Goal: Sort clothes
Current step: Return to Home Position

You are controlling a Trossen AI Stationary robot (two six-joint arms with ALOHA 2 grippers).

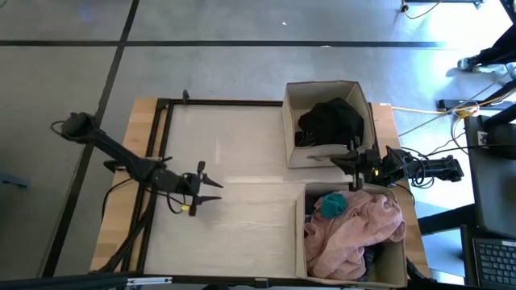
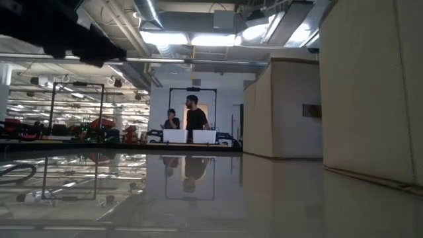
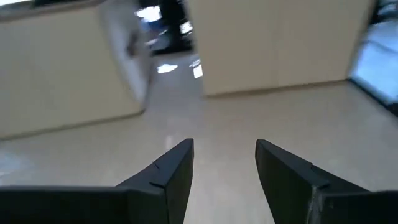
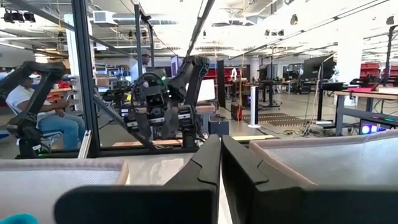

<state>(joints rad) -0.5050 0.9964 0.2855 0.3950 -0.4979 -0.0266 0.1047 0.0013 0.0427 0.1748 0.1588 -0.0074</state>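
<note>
1. The left gripper (image 3: 224, 143) hangs over the bare top of the table (image 1: 234, 137), left of centre. Its two dark fingers stand parted with nothing between them.
2. The right gripper (image 4: 221, 149) sits at the table's right side, over the gap between the two cardboard boxes. Its fingers are pressed together and hold nothing.
3. The black garment (image 1: 330, 121) lies bunched inside the upper cardboard box (image 1: 289, 149).
4. The large pink garment (image 1: 359, 229) fills the lower cardboard box (image 1: 299, 242). The small teal piece (image 1: 332, 204) rests on top of it, near the box's end that faces the right gripper.
5. In the low view, one box side carries a small dark rectangular patch (image 2: 310, 110). Whether it is a label or a cutout cannot be told, and no writing on it can be read.
6. Beyond the table, two people (image 2: 188, 118) stand by white boxes, and a seated person (image 4: 28, 102) shows in the right wrist view.
</note>
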